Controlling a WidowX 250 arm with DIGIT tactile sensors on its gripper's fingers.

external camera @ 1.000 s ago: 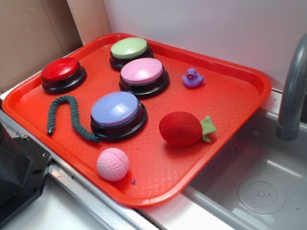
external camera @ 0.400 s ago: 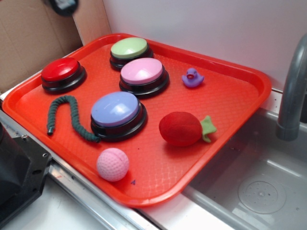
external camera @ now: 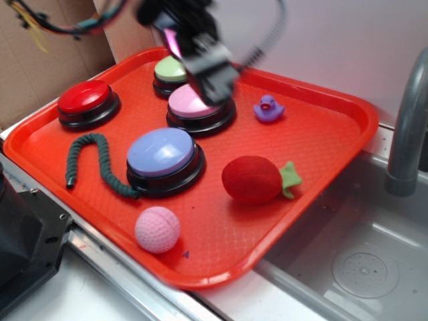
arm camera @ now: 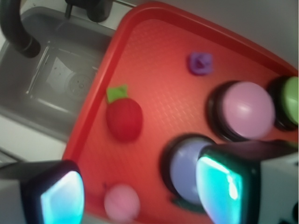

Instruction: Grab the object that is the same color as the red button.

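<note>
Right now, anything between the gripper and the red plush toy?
Nothing visible. The gripper hangs blurred above the pink button, and the red plush toy lies toward the tray's sink side with bare tray between them. The lavender button sits beside the toy, not across the path.

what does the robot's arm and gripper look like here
In the exterior view the gripper is a motion-blurred black and grey block with a pink glint on it, and dark cables, some coloured, loop off the arm. In the wrist view each finger is dark-edged with a glossy teal-cyan pad on a pale grey body.
</note>
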